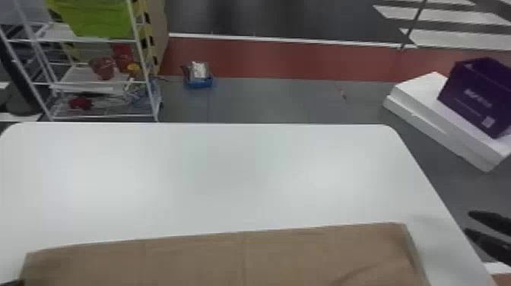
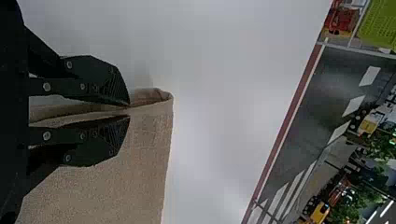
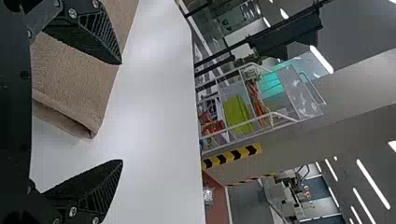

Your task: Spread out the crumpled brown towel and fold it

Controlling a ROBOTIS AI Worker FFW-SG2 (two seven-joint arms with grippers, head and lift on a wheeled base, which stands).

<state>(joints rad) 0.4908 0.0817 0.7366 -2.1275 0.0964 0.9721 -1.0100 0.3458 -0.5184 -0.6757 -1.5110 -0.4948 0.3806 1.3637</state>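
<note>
Black fingers on the left gripper [image 1: 11, 283] are pinched close together, with the edge of the brown towel [image 1: 228, 258] caught between them. The right gripper [image 1: 467, 222] has its fingers wide apart and has hold of nothing. It is out past the right side of the white surface [image 1: 228, 171]. The towel lies on the near part of the surface, spread wide from side to side. It is plain brown and mostly flat, with thin lines across it and some wrinkles near its right end. By the left fingers, its edge is puffed up and curls over. Off to the right, a dark purple box [image 1: 475, 95] with white print on its side sits on a white block [image 1: 429, 110]. Behind the surface, on the left, is a white rack [image 1: 102, 116] with a bright green bin [image 1: 99, 19].
</note>
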